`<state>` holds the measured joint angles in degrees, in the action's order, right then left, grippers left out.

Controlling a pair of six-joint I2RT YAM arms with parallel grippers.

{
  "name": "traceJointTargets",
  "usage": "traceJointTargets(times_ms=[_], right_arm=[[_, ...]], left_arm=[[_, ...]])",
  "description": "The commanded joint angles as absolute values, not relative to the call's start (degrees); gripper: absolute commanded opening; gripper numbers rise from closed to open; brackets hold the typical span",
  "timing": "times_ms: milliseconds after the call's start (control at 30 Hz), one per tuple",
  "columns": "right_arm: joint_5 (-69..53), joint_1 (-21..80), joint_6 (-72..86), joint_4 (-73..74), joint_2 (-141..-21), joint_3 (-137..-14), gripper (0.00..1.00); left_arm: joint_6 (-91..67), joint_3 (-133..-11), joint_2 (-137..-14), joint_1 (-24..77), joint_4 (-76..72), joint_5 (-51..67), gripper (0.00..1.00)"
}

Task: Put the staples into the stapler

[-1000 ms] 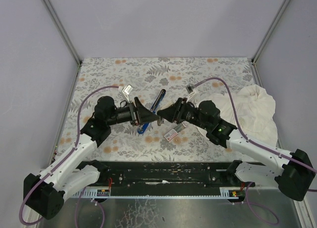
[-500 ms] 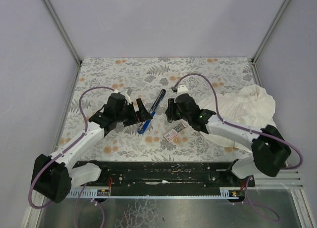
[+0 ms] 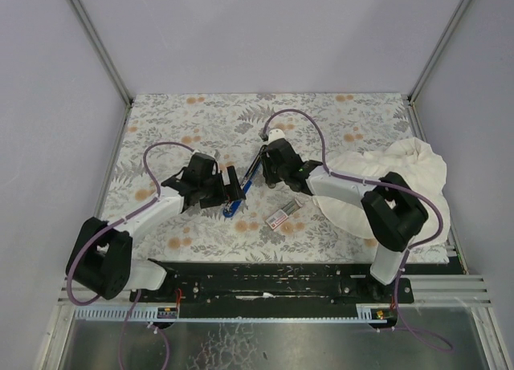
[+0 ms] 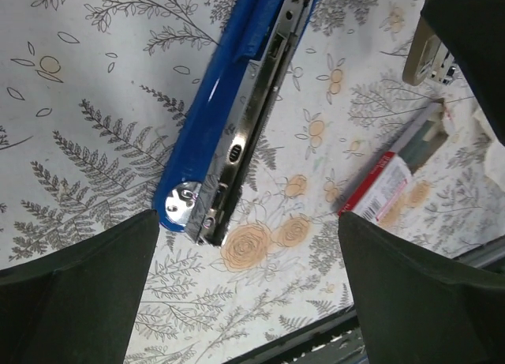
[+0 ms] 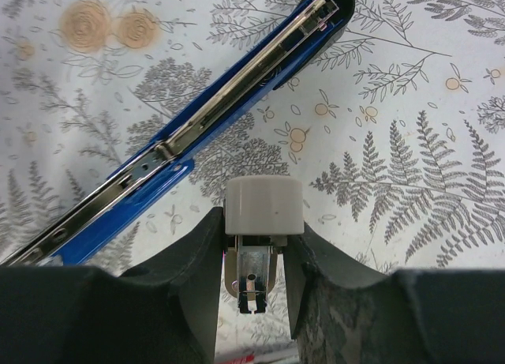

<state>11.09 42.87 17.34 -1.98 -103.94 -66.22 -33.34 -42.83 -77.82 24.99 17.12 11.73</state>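
Note:
The blue stapler [image 3: 232,208] lies open on the flowered table, its metal channel facing up; it also shows in the left wrist view [image 4: 237,119] and the right wrist view [image 5: 237,103]. My left gripper [image 3: 231,190] is open, its fingers [image 4: 79,293] spread wide just short of the stapler's near end. My right gripper [image 3: 268,168] is beside the stapler's far end, shut on a small white-capped metal piece [image 5: 264,210]. The white staple box with a red label [image 3: 277,219] and the grey-tan tray [image 3: 291,204] lie right of the stapler; the box also shows in the left wrist view [image 4: 379,186].
A big white cloth [image 3: 401,177] is heaped at the table's right side. The black rail [image 3: 265,278] with the arm bases runs along the near edge. Grey walls close in the left, the back and the right.
Both arms have come down low over the table. The left gripper has stayed near the stapler's near end. The right gripper has stayed by the stapler's far end.

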Motion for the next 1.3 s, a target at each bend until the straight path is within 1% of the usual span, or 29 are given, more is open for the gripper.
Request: traceJointTargets(times_ms=[0, 200, 267, 367, 500, 600, 633, 733, 833, 967, 1067, 1167, 1267], right_arm=[[11.95, 42.12, 15.03, -2.8, -107.09, -70.21, 0.0], [11.67, 41.92, 14.93, -2.05, -110.43, -71.7, 0.01], [11.64, 41.84, 15.06, -1.64, -111.21, -71.84, 0.04], [11.56, 41.6, 15.36, -1.35, -112.13, -71.73, 0.11], [11.17, 41.55, 15.79, -0.88, -112.99, -71.69, 0.27], [10.78, 41.44, 16.26, -0.23, -113.07, -71.59, 0.46], [10.54, 41.4, 16.72, 0.0, -112.85, -71.54, 0.51], [9.63, 41.09, 17.44, 0.54, -111.21, -70.85, 0.62], [8.58, 40.74, 18.1, 1.21, -108.35, -69.8, 0.68], [6.71, 40.2, 19.12, 2.47, -102.34, -67.02, 0.74], [6.08, 39.33, 20.39, 4.63, -97.0, -64.47, 0.76], [5.49, 37.66, 22.37, 6.65, -90.36, -60.7, 0.75], [3.89, 35.07, 24.67, 8.04, -83.71, -56.07, 0.76]], left_arm=[[-30.33, -43.53, -80.66, 24.57, 12.48, 9.89, 0.95], [-28.67, -43.71, -84.71, 24.48, 10.81, 10.64, 0.95], [-28.21, -43.86, -85.99, 24.53, 10.77, 11.69, 0.95], [-27.74, -43.81, -87.59, 24.58, 9.88, 14.63, 0.95], [-27.52, -43.23, -89.27, 24.69, 8.78, 17.84, 0.95], [-27.43, -42.68, -89.97, 25.47, 8.0, 19.33, 0.95], [-27.49, -42.5, -90.18, 25.82, 7.73, 19.76, 0.95], [-27.81, -42.18, -90.83, 27.41, 7.03, 20.93, 0.95], [-28.52, -41.72, -91.3, 29.33, 5.54, 22.0, 0.95], [-29.94, -41.51, -92.2, 32.35, 2.13, 23.82, 0.95], [-30.2, -42.45, -91.96, 34.52, 0.96, 22.99, 0.95], [-29.57, -42.94, -88.83, 36.25, 1.69, 17.65, 0.95], [-26.69, -44.81, -85.11, 39.42, 5.23, 8.42, 0.95]])
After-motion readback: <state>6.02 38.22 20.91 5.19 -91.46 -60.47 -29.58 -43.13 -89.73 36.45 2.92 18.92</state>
